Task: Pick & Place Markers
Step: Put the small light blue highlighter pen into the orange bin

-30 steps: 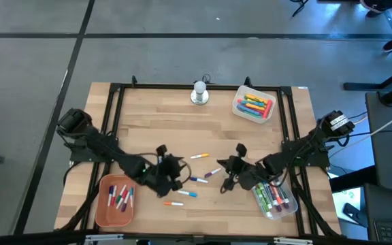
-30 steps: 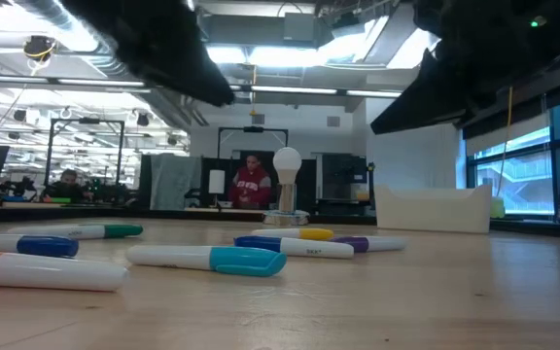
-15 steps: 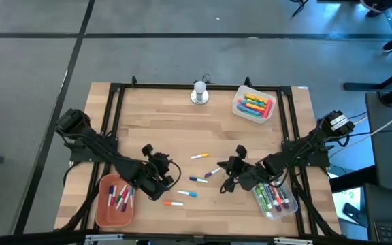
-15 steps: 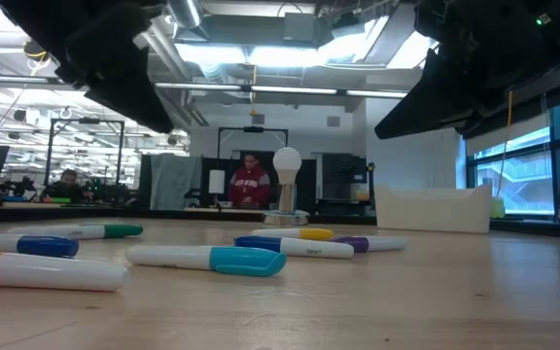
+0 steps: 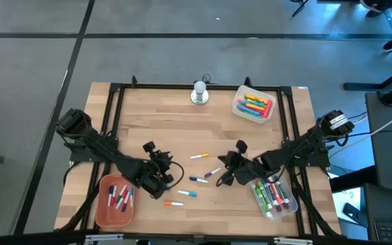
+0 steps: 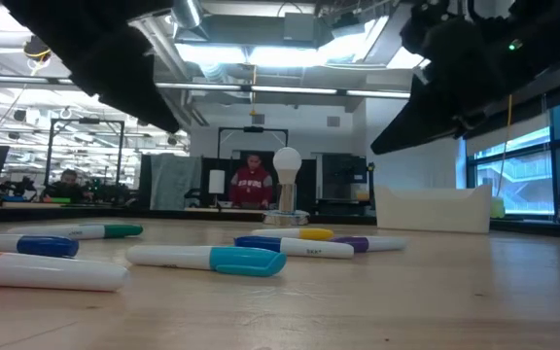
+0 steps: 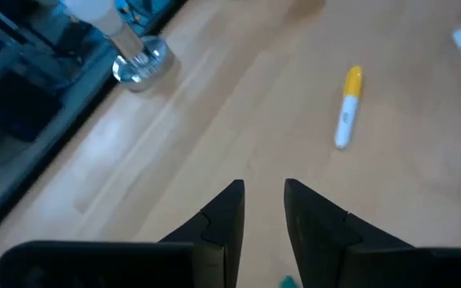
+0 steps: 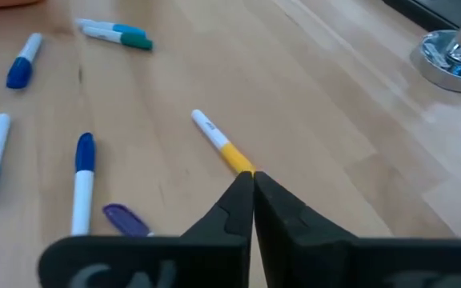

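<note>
Several loose markers lie flat on the wooden table between my two grippers: a yellow-capped one [image 5: 198, 156] [image 8: 222, 148], a purple one [image 5: 211, 173], a blue one [image 5: 197, 180], a cyan one [image 5: 186, 193] [image 6: 212, 259] and an orange one [image 5: 173, 203]. My left gripper [image 5: 171, 173] [image 7: 261, 190] hovers to their left, its fingers a narrow gap apart and empty. A bit of green [image 7: 288, 280] shows low in that gap. My right gripper [image 5: 220, 175] [image 8: 252, 178] is shut, hovering beside the purple marker and pointing at the yellow one. In the low view both arms are well above the table.
An orange bowl [image 5: 102, 207] with several markers sits at the near left, and a clear bin [image 5: 288, 209] with markers at the near right. A second bin [image 5: 239, 109] of coloured markers and a white light bulb on a silver base stand at the far edge. A black frame borders the table.
My left gripper has moved toward the table's left, away from the loose markers and toward the orange bowl, and in the low view it has come lower. My right gripper has hardly moved. The markers on the table have not moved.
</note>
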### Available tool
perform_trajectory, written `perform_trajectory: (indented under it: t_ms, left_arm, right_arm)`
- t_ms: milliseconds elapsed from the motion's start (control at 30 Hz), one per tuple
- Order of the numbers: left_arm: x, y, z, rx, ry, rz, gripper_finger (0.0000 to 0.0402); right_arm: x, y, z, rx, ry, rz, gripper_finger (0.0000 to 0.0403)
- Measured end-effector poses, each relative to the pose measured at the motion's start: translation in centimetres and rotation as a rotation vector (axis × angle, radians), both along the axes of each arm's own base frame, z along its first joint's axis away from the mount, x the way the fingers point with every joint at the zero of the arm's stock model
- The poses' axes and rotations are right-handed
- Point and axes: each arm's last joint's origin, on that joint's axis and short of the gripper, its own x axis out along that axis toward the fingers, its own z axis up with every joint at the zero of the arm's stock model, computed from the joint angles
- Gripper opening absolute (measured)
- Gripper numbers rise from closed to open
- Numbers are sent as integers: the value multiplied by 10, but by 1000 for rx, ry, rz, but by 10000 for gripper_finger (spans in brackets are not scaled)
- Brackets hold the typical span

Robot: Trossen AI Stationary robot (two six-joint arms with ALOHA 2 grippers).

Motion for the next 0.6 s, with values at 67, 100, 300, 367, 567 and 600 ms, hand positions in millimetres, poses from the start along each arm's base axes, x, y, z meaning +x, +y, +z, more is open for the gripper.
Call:
perform_trajectory:
  t_ms: [67,100,300,367,567,600]
  left_arm:
    - [2,4,1,23,-4,13,86]
    - [3,5,0,17,-11,24,86]
    - [11,9,-20,-130,73,69,91]
    - [10,11,-24,-157,113,91,96]
    - [23,18,26,-220,-11,80,127]
    - [24,20,36,-222,-40,72,133]
  right_arm:
    - [1,-3,0,10,-3,-9,14]
    - [2,-4,0,22,-4,-7,13]
    - [3,-2,-1,79,15,53,6]
    - [3,-2,0,80,14,54,8]
    - [8,-9,3,67,-35,3,17]
    - [10,-11,4,73,-54,-8,17]
